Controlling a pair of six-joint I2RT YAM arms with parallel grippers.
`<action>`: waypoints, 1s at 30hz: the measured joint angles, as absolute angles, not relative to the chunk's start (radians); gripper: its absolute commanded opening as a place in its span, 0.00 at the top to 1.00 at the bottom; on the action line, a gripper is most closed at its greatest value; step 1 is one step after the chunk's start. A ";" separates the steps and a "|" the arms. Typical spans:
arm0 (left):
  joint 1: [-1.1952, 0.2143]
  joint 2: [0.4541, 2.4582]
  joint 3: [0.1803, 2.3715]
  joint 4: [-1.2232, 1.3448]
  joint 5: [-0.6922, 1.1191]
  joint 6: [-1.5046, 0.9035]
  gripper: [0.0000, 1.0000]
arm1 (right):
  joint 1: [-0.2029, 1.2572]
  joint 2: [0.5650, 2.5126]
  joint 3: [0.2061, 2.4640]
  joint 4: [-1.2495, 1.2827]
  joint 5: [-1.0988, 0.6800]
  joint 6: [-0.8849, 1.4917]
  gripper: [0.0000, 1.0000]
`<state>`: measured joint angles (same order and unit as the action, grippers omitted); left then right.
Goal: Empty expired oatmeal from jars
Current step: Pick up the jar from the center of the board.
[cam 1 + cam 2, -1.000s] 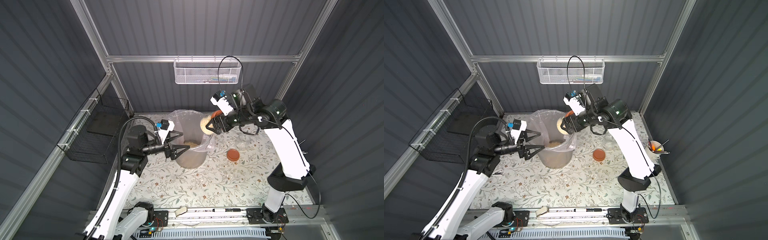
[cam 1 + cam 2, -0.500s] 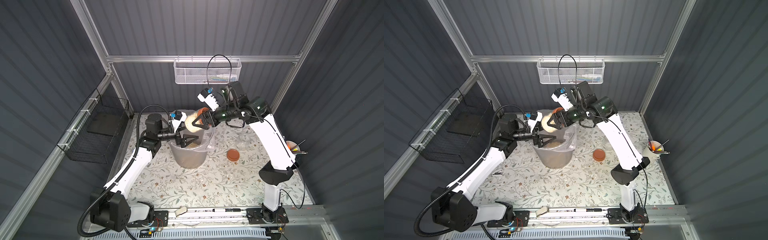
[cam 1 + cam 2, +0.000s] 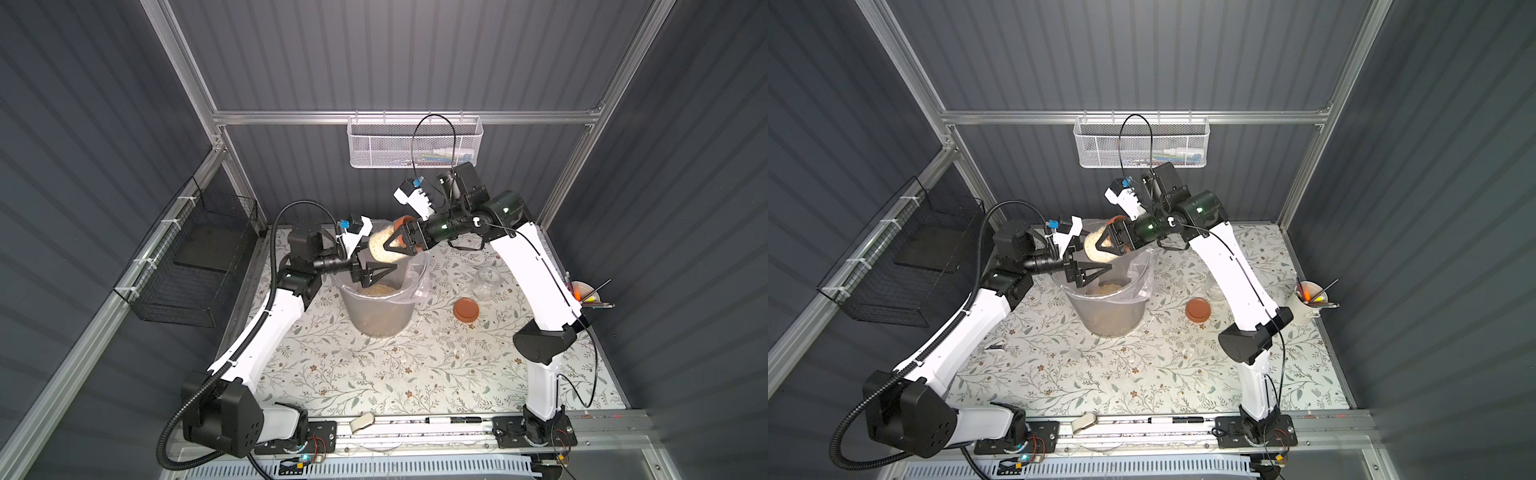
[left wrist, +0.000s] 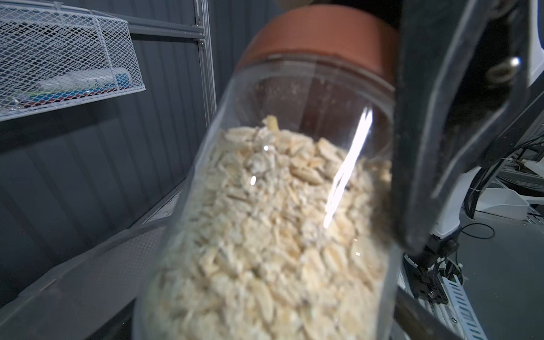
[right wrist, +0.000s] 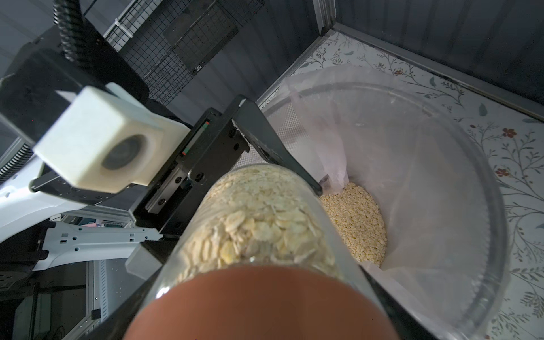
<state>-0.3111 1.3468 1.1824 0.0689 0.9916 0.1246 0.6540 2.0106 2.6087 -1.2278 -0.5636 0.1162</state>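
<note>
1 empty jar (image 3: 487, 282) done; my right gripper (image 3: 392, 240) clamps the full jar (image 3: 380, 249) (lid (image 3: 403, 221) on), left gripper (image 3: 376, 259) gapes, holding nothing.

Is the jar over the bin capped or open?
Capped: the orange lid sits on the jar, which is mostly full of oatmeal.

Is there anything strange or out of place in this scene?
Yes. The jar held tilted over the bin by the right gripper has its orange lid on, so its oatmeal cannot pour out.
</note>
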 measured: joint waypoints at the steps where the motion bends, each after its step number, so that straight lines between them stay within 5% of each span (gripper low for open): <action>1: -0.311 1.352 1.186 0.069 0.996 0.125 0.01 | 0.654 2.014 2.609 -1.227 -0.569 0.120 0.57; 17: -0.322 1.412 1.211 0.110 1.040 0.108 0.13 | 0.651 2.053 2.609 -1.208 -0.607 0.142 0.57; 21: -0.323 1.417 1.211 0.114 1.046 0.109 0.33 | 0.648 2.053 2.609 -1.201 -0.613 0.150 0.57; 27: -0.323 1.417 1.211 0.112 1.044 0.109 0.79 | 0.646 2.059 2.609 -1.196 -0.622 0.155 0.56; 29: -0.323 1.417 1.211 0.105 1.039 0.109 1.00 | 0.644 2.062 2.609 -1.194 -0.625 0.156 0.44; 30: -0.323 1.417 1.211 0.100 1.034 0.110 1.00 | 0.643 2.064 2.609 -1.193 -0.626 0.156 0.35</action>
<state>-0.3229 1.4166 1.2110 0.0998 1.0340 0.1097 0.6430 2.0644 2.6087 -1.1927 -0.6258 0.1558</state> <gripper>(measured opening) 0.892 0.844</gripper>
